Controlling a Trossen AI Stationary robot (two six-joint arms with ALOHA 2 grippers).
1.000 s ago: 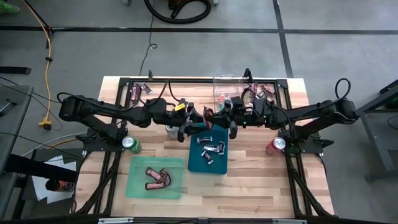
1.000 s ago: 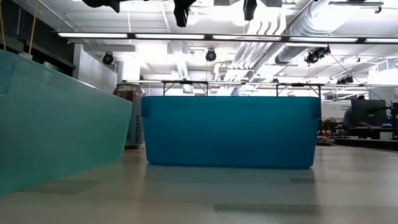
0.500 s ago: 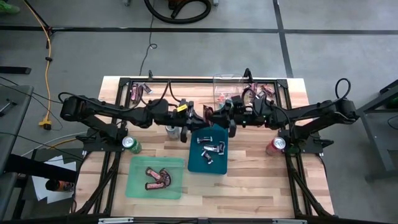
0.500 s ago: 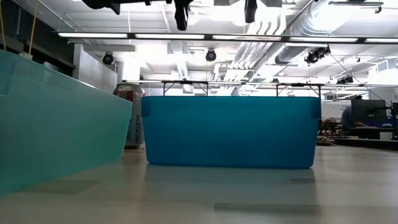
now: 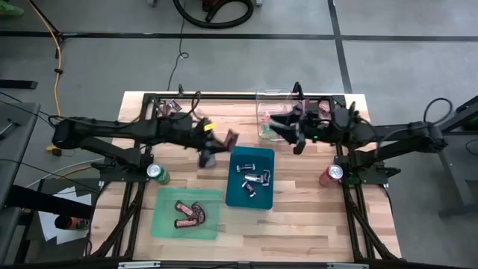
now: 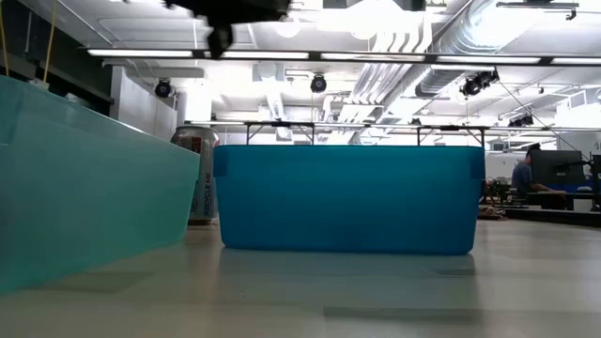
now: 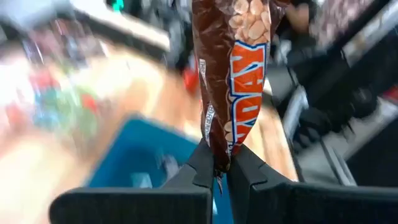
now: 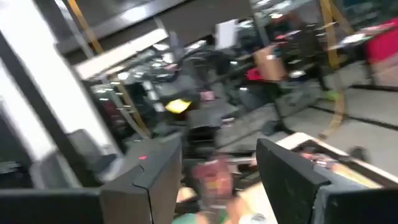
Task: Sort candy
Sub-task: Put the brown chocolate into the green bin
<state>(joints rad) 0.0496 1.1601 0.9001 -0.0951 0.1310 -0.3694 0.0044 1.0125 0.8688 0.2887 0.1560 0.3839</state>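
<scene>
Now the left gripper (image 7: 221,168) has its fingers clenched on a red-brown candy bar (image 7: 233,68) above the counter (image 5: 299,224), beside the blue bin (image 5: 251,179). Carry it over the green tray (image 5: 166,217) before releasing. Right gripper (image 5: 295,138) fingers stand apart, empty.

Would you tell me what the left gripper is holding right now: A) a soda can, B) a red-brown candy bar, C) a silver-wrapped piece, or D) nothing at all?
B: in the left wrist view the left gripper is shut on the end of a red-brown candy bar.
</scene>
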